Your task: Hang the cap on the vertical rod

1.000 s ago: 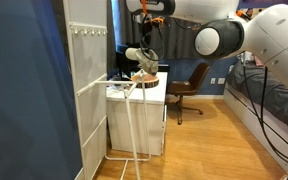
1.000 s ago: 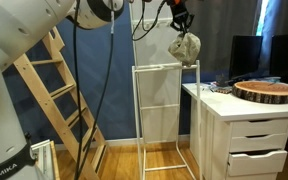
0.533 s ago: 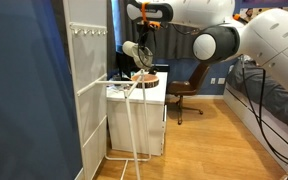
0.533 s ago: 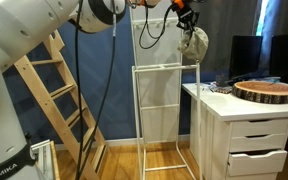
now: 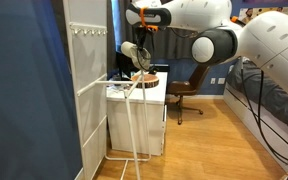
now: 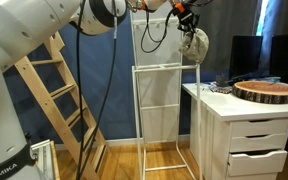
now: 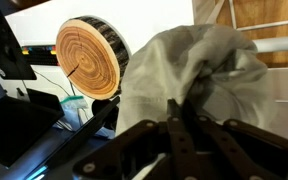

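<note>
Cap [image 6: 193, 44] pinched in gripper [image 6: 187, 27], just above rack [image 6: 164, 67] corner.

Soft, even indoor light fills both exterior views, with no hard shadows; the blue panel [image 5: 24, 90] sits dim. In the wrist view the white surface [image 7: 134, 12] glares, the cap [image 7: 199, 75] looks slightly soft, and the gripper [image 7: 174, 110] is dark and blurred.

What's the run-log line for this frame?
gripper: shut on cap | cap: held above white rack corner post | hung: not yet | nearby: wood slab on cabinet
</note>
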